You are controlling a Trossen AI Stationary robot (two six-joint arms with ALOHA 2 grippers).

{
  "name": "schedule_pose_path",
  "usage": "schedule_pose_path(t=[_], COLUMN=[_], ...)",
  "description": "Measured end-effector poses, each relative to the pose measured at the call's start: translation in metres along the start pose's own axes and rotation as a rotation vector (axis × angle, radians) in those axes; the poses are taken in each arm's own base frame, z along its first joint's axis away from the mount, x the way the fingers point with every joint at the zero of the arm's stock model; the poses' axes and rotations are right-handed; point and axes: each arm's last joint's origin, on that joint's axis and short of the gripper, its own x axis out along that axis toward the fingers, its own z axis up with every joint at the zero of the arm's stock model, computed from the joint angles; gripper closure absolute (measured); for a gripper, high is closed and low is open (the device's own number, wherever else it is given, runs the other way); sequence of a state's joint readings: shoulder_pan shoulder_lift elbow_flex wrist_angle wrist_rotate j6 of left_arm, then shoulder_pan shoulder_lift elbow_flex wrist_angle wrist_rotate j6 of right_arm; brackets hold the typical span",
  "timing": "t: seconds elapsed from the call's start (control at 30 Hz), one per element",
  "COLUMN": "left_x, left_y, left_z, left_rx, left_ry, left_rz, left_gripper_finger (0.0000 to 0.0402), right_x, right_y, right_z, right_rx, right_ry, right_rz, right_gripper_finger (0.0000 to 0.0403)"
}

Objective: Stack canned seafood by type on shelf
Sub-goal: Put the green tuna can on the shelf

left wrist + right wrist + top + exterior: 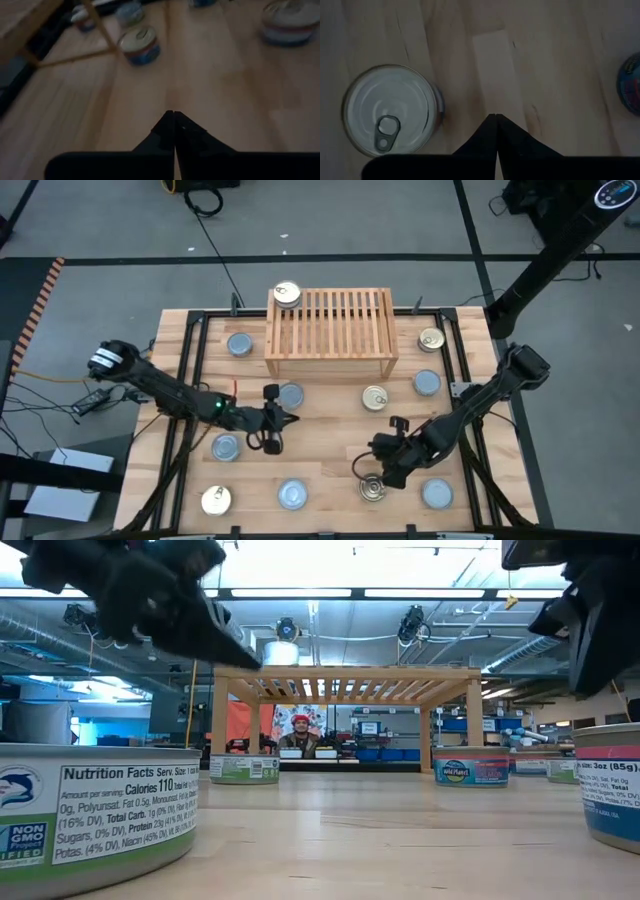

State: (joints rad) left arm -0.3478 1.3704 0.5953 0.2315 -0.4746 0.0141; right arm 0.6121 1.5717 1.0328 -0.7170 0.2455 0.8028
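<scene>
The light wooden shelf (330, 330) stands at the table's far middle, with one pale gold tin (287, 295) on its slatted top at the left corner. Several more tins of canned seafood stand about the plank tabletop, some gold-topped (374, 398), some blue-grey (291, 395). My left gripper (288, 418) (173, 114) hovers shut over bare wood left of centre, slanting down toward a gold tin (141, 45). My right gripper (375, 465) (496, 116) is shut and points steeply down at bare wood beside a pull-tab tin (390, 110) (373, 488).
Tins line the near edge (216, 500) (293, 494) (437, 493); others stand at the left (226, 447) (240, 344) and the right (427, 383) (431, 339). Bare wood lies between the two grippers. In the low view a person shows far behind the shelf (345, 680).
</scene>
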Motion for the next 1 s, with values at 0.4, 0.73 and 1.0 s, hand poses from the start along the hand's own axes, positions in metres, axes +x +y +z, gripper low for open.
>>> schedule_pose_path(t=[0.4,0.73,1.0], left_x=[0.019,0.030,0.033], left_y=[0.000,0.008,0.008], left_z=[-0.029,-0.039,-0.041], left_rx=[-0.008,-0.005,0.053], left_ry=[0.188,0.286,0.370], left_rz=[0.156,0.182,0.156], left_gripper_finger=[0.0312,0.0305,0.0305], right_x=[0.002,0.002,0.002], right_y=[0.001,0.002,0.002], right_z=[0.001,0.002,0.003], right_rx=[-0.010,-0.018,-0.035], right_ry=[-0.020,-0.031,-0.037], right_rz=[-0.006,0.000,0.004], right_gripper_finger=[0.0385,0.0390,0.0382])
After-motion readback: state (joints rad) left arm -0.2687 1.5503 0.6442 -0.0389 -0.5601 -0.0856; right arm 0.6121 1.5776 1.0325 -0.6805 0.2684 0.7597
